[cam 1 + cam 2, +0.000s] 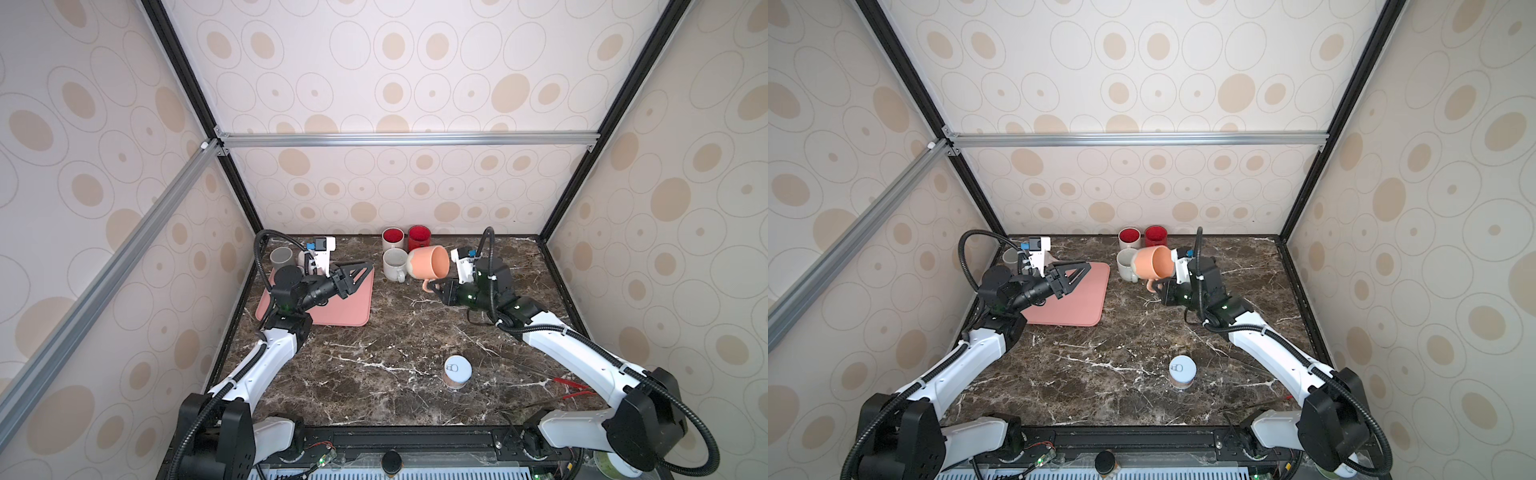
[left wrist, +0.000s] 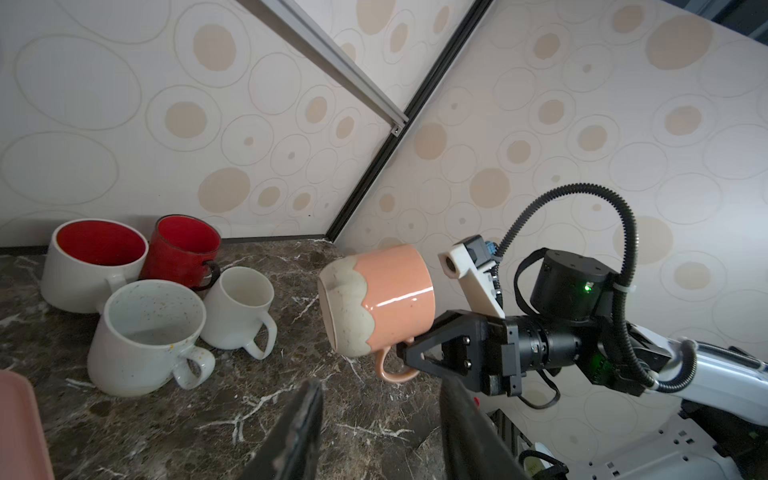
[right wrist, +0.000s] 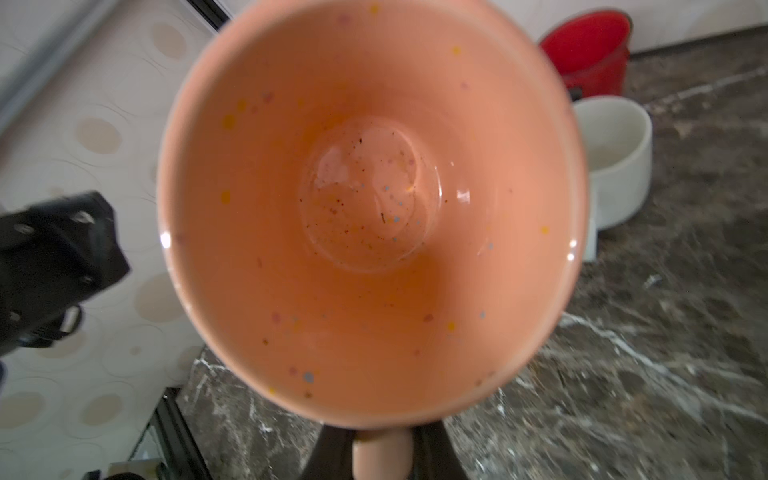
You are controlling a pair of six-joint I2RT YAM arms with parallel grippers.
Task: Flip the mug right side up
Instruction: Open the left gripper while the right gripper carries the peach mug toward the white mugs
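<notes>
The right wrist view showed inside the mug (image 3: pixel 374 208) gripped by the right claw (image 3: pixel 380 453); left claw (image 2: pixel 382 384) stood open

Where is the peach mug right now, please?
In both top views the peach mug is right of centre towards the back, held on its side by the right gripper, just beside the speckled white mug.

The left arm (image 1: pixel 266 357) reaches from the near left corner of the tabletop (image 1: pixel 395 340) toward its far left corner. The left gripper (image 1: pixel 365 269) is level, with jaws apart and empty. The right arm (image 1: pixel 577 353) stretches toward the far edge, and the right gripper (image 1: pixel 435 286) is clamped on the handle of the mug (image 1: pixel 432 264).
</notes>
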